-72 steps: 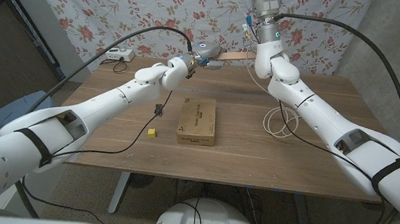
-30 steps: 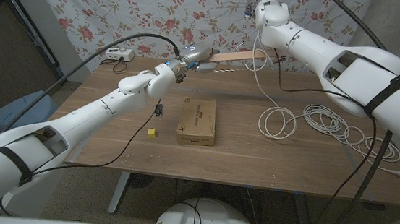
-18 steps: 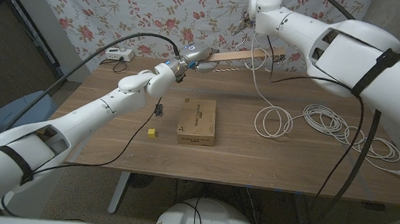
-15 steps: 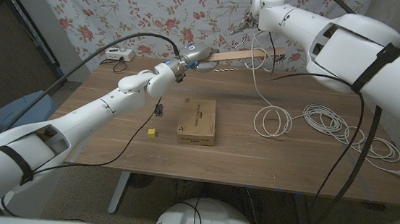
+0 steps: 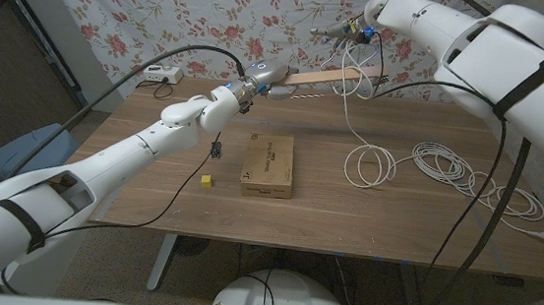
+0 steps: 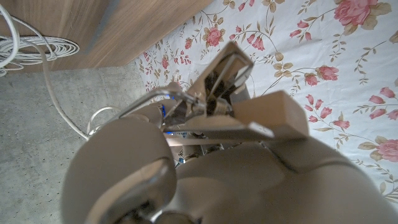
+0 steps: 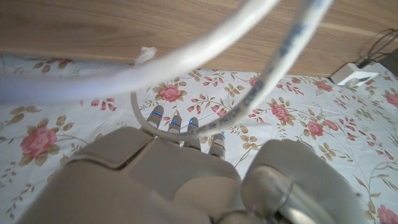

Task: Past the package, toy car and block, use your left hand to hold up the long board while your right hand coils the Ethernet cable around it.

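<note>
My left hand [image 5: 259,78] grips one end of the long wooden board [image 5: 323,76] and holds it level above the table's far edge. In the left wrist view the board's end [image 6: 273,115] sticks out over my left hand [image 6: 205,180]. My right hand [image 5: 362,27] is raised above the board's far end and is open, with the white Ethernet cable [image 5: 353,100] draped over it. The cable drops from it across the board to loose coils [image 5: 374,166] on the table. In the right wrist view the cable [image 7: 267,68] crosses over my right hand [image 7: 155,180].
On the wooden table [image 5: 150,191] a cardboard package [image 5: 269,164] lies in the middle, with a small black toy car [image 5: 216,149] and a yellow block [image 5: 206,180] to its left. More cable coils [image 5: 477,180] spread at the right. A white box [image 5: 160,73] sits far left.
My right arm has come down above the board's far end, taking the cable with it. My left hand and the board have stayed still over the last second.
</note>
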